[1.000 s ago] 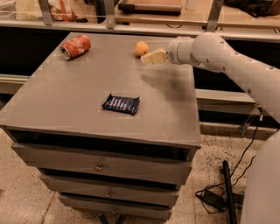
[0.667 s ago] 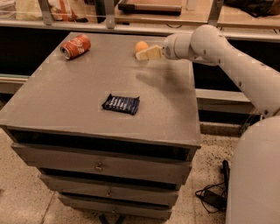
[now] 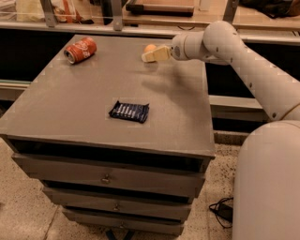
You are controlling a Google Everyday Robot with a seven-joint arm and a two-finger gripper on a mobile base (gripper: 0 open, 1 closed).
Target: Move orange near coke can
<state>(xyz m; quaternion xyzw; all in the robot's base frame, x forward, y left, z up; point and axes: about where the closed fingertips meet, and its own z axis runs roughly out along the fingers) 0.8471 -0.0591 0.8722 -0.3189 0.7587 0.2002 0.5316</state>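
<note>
The orange (image 3: 149, 47) is a small round fruit at the far middle of the grey cabinet top (image 3: 84, 98). My gripper (image 3: 151, 55) reaches in from the right and sits right against the orange, covering its lower front part. The coke can (image 3: 80, 49) lies on its side at the far left of the top, well to the left of the orange and the gripper.
A dark blue snack wrapper (image 3: 129, 111) lies in the middle of the top. Drawers run below the front edge. A shelf with metal posts (image 3: 116, 14) stands behind the cabinet. My white base (image 3: 267, 183) stands at the right, with a cable (image 3: 220, 211) on the floor.
My gripper has moved left and closed the gap to the orange. The orange, can and wrapper have stayed where they were.
</note>
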